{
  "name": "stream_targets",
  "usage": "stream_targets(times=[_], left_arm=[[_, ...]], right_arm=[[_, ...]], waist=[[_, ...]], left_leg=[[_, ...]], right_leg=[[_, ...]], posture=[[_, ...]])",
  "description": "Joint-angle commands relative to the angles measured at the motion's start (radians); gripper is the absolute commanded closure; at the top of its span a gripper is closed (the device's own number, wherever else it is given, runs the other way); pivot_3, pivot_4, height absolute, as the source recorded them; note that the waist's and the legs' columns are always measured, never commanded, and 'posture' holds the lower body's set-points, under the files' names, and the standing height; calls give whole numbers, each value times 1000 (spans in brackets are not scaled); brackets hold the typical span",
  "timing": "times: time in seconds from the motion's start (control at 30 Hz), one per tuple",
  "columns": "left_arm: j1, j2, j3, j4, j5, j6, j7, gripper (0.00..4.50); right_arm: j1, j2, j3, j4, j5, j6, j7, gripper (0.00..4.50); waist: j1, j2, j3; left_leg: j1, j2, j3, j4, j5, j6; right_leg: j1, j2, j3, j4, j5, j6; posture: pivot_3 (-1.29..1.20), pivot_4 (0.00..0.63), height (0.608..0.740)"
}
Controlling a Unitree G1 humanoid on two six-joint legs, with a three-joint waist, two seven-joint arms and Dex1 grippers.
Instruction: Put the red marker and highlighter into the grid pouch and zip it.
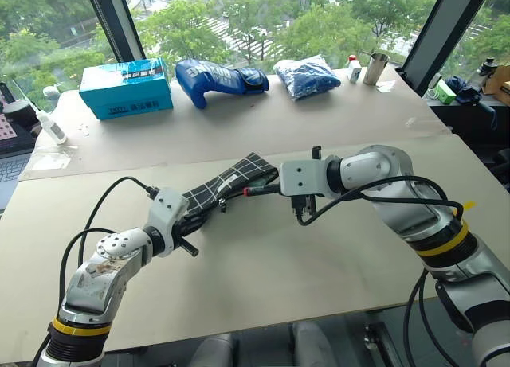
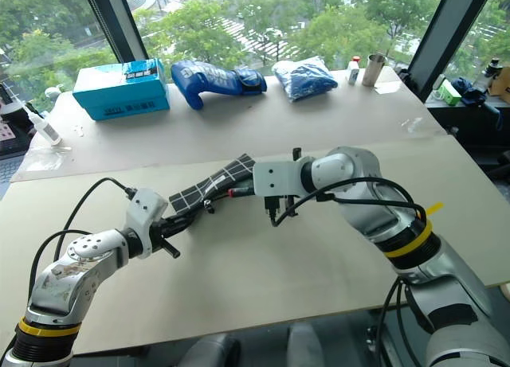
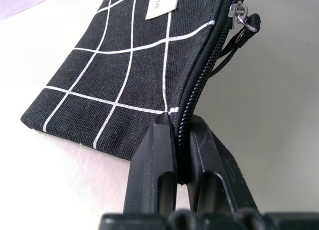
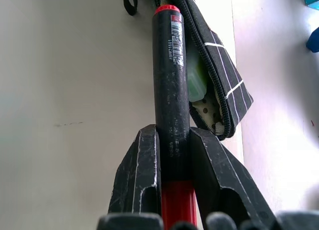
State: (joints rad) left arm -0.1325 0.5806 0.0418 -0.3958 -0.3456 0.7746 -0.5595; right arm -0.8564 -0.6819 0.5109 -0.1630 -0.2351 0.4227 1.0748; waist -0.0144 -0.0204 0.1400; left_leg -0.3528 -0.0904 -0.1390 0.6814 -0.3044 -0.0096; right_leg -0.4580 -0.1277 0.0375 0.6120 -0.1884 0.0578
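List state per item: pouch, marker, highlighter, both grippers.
grid pouch: unzipped, lifted at one end
red marker: gripped, outside pouch, beside its open mouth
highlighter: inside pouch
left gripper: shut on pouch edge
right gripper: shut on marker

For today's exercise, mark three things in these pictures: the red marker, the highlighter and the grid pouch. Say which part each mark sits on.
red marker (image 4: 171, 85), right wrist view, on its dark barrel.
highlighter (image 4: 196, 83), right wrist view, on the light-green body inside the open pouch.
grid pouch (image 3: 124, 65), left wrist view, on its black gridded fabric face.
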Motion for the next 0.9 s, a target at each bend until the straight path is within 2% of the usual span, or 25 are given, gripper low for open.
stream_targets(times=[0.03, 0.17, 0.37, 0.63, 0.77, 0.9], left_arm=[[-1, 11, 8, -23, 2, -20, -3, 4500], [1, 12, 8, -24, 3, -21, -3, 4500], [-1, 12, 5, -20, 5, -27, -5, 4500], [-13, 8, -4, -6, 7, -32, -11, 4500], [-15, 5, -4, -6, 8, -33, -10, 4500], [-11, 5, -3, -8, 7, -32, -10, 4500]], right_arm=[[-45, 26, -2, 25, -48, -13, -20, 4024], [-74, 63, 21, 78, -98, -36, -36, 4024], [-132, 189, 118, 163, -214, -118, -93, 4024], [-200, 304, 192, 335, -324, -406, -229, 4024], [-186, 324, 210, 409, -359, -526, -267, 4024], [-170, 279, 229, 463, -416, -637, -291, 4024]], waist=[[-1, 0, 0], [-1, 0, 0], [-8, 0, 0], [-10, 0, 0], [-16, 0, 0], [-24, 0, 0]], left_leg=[[0, 0, 0, 0, 0, 0], [0, 0, 0, 0, 0, 0], [0, 0, 0, 0, 0, 0], [0, 0, 0, 0, 0, -1], [0, 0, 0, 0, 0, -1], [0, 0, 0, -1, 0, -1]], right_leg=[[0, 0, 0, 0, 0, 0], [0, 0, 0, 0, 0, 0], [-1, 0, 0, 1, 0, 0], [-1, 0, 0, 1, 0, 0], [-1, 0, 0, 1, 0, 0], [-1, 0, 0, 1, 0, 0]], posture=[[0, 150, 740], [0, 150, 740], [0, 150, 740], [0, 150, 740], [0, 150, 740], [0, 150, 740]])
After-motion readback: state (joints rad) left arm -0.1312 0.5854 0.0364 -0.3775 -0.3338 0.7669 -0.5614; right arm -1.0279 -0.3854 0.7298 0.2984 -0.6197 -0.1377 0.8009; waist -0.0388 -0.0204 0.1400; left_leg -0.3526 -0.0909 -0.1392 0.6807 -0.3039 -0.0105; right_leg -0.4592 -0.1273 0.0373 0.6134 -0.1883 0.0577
